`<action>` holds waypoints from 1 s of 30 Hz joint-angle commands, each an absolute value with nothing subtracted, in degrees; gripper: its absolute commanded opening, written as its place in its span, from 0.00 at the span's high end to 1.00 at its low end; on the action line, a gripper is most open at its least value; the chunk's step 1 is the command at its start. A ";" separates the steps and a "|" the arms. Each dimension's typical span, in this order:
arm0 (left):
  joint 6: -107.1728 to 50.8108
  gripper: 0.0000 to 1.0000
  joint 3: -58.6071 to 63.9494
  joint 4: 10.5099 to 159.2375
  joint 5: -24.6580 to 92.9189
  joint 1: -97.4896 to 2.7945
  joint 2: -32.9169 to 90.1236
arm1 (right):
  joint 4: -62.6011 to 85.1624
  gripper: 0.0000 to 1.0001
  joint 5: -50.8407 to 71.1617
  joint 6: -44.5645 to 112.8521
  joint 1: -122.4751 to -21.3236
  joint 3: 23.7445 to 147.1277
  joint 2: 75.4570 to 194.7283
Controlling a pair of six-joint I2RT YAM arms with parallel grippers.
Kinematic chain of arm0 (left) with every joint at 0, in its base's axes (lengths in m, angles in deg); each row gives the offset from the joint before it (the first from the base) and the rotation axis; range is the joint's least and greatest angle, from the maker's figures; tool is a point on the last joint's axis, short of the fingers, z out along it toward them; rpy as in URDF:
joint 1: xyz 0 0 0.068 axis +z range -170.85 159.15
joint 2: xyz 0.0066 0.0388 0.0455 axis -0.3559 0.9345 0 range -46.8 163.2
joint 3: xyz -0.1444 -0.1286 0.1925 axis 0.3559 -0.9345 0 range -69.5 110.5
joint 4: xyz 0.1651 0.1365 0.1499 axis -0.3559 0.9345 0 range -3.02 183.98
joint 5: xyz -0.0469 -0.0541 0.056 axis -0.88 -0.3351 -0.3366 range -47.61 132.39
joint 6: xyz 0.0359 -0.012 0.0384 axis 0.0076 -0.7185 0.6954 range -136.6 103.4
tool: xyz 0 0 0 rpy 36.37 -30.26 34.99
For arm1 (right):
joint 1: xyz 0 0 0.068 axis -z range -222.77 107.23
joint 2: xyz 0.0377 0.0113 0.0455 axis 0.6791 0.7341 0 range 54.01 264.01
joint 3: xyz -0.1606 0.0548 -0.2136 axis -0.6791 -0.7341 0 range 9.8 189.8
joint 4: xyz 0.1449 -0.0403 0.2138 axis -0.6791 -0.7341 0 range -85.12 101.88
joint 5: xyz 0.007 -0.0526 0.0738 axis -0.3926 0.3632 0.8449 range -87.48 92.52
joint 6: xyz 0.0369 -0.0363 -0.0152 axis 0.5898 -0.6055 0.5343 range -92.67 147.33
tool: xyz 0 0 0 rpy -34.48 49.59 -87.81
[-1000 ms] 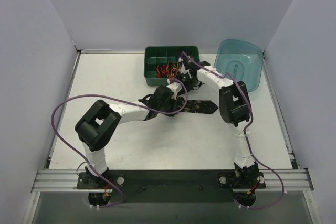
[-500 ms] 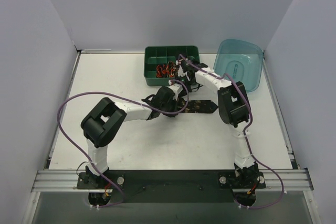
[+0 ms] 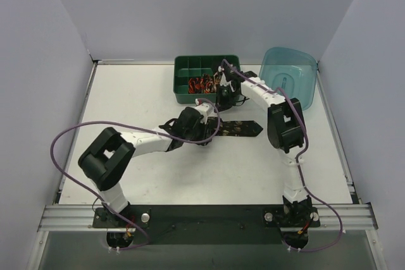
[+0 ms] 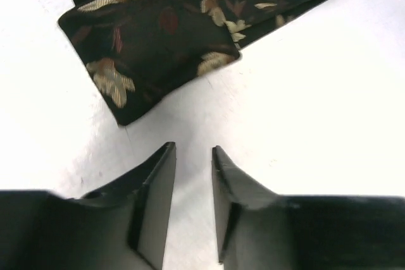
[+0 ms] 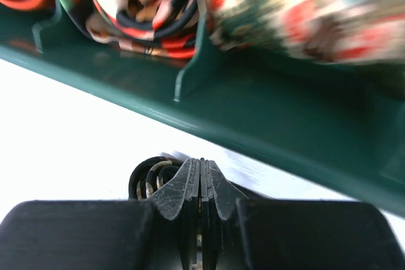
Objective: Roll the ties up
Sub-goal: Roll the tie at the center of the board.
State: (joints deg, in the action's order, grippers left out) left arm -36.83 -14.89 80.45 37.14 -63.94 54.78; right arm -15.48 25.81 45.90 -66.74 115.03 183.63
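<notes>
At mid frame of the top view the long tie lies flat on the white table; the left gripper hangs just below its folded end, jaws slightly parted, empty; the right gripper is clenched tight beside a small rolled coil, just before the green tray holding rolled ties

The tie is woven cloth, dull black with faintly shiny gold and rust leaves. The desk is smooth, matt white. My left gripper is matt black plastic; my right gripper looks scuffed. The tray is smooth green plastic with a soft gloss, and its rolled ties are silky.
</notes>
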 commanded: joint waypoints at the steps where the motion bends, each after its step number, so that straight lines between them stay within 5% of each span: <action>1: -36.73 0.47 -17.02 79.50 35.36 -63.65 44.98 | -17.83 1.00 23.70 46.84 -65.98 116.51 176.27; 5: -40.50 0.20 -18.95 81.35 32.21 -60.85 40.48 | -17.57 1.00 23.00 46.75 -65.98 113.35 173.37; 11: -52.27 0.10 -20.98 76.70 19.20 -48.64 40.82 | -16.78 1.00 20.89 46.23 -65.97 107.10 167.40; 30: -69.95 0.09 -14.48 62.37 8.64 -43.17 66.13 | -16.16 1.00 21.06 44.64 -68.61 97.34 163.96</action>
State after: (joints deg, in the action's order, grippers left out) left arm -67.19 -16.02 66.14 9.05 -43.39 63.28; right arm -15.06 21.76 45.13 -67.79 97.68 166.91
